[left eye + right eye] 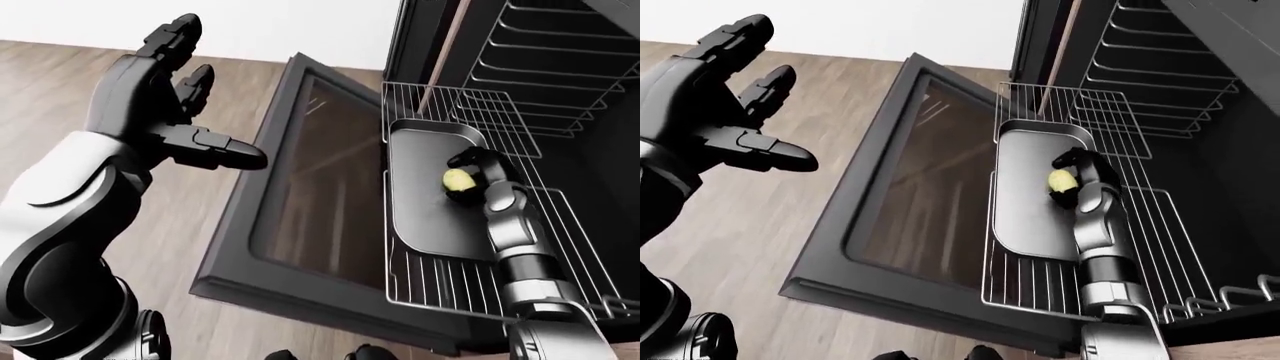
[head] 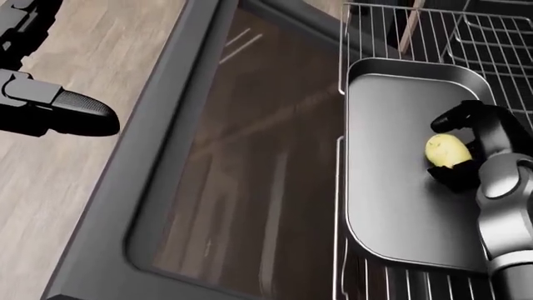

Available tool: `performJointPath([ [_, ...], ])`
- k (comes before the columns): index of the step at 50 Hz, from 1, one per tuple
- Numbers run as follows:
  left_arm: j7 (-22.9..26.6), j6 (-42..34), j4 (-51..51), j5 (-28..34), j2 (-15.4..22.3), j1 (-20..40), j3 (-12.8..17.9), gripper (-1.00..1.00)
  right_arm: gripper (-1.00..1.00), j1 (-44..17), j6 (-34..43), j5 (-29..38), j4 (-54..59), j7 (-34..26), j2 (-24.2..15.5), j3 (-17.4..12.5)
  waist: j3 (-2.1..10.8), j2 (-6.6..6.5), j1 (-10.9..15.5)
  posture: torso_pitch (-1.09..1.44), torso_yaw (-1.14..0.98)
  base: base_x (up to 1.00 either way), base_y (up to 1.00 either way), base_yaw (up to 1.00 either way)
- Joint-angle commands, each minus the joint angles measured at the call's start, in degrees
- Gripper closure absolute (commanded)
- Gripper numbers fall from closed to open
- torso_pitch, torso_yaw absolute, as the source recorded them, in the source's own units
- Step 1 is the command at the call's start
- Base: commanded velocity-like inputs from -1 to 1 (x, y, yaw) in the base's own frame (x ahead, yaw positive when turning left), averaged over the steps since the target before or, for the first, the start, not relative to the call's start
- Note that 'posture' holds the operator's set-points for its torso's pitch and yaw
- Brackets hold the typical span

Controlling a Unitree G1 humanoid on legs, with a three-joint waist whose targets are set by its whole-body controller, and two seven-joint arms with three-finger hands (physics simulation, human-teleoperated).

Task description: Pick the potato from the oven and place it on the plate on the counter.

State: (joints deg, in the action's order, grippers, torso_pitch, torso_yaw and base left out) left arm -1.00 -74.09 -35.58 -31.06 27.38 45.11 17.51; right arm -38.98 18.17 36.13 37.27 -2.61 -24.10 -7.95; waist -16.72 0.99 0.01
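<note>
Potato (image 2: 447,150) lies on the tray (image 2: 392,206) between the right hand's (image 2: 477,145) curled fingers, seemingly gripped, though contact is hard to confirm. Grasping is the step in hand; lifting follows. Left hand (image 1: 165,97) hangs spread, holding nothing.

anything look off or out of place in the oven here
Nothing stands out. The potato lies on the tray on the pulled-out rack, the right hand curled round it; the door hangs open.
</note>
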Motion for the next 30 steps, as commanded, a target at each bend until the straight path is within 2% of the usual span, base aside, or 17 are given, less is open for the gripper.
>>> performJointPath([
  [1, -0.3, 1.5, -1.1, 0.0, 0.7, 1.7, 0.7, -1.00, 0.27, -0.8, 0.3, -0.4, -1.7, -1.5, -0.2, 0.0, 1.62, -0.13, 0.0, 1.04, 0.00, 0.00, 0.00, 0.00],
  [5, 0.0, 2.8, -0.8, 0.6, 0.6, 0.8, 0.2, -1.00, 0.53, -1.0, 1.8, -0.1, -6.8, -2.5, -0.3, -0.4, 1.56, -0.25, 0.2, 1.08, 0.00, 0.00, 0.00, 0.00],
  [9, -0.4, 0.6, -1.8, 0.0, 0.6, 1.9, 0.8, -1.00, 0.62, -1.3, 3.5, 0.6, -11.4, -3.9, -0.4, -0.6, 1.30, -0.58, 0.3, 1.10, 0.00, 0.00, 0.00, 0.00],
  [11, -0.1, 1.9, -1.2, 0.3, 0.6, 1.4, 0.5, -1.00, 0.63, -1.7, 4.4, 0.4, -13.3, -5.0, -0.3, -0.9, 1.03, -0.71, 0.4, 1.10, 0.00, 0.00, 0.00, 0.00],
  [18, -0.8, 0.5, -2.0, -0.9, 0.9, 2.0, 1.4, -1.00, 0.91, -2.2, 8.6, 0.5, -23.2, -9.4, -0.4, -1.7, 0.88, -0.92, 0.7, 1.10, 0.00, 0.00, 0.00, 0.00],
  [30, -1.8, 0.7, -1.9, -1.9, 1.1, 2.7, 1.3, -1.00, 1.00, -4.8, 15.5, 2.2, -39.2, -17.2, 0.8, -1.0, 1.48, -0.90, 0.9, 1.10, 0.00, 0.00, 0.00, 0.00],
])
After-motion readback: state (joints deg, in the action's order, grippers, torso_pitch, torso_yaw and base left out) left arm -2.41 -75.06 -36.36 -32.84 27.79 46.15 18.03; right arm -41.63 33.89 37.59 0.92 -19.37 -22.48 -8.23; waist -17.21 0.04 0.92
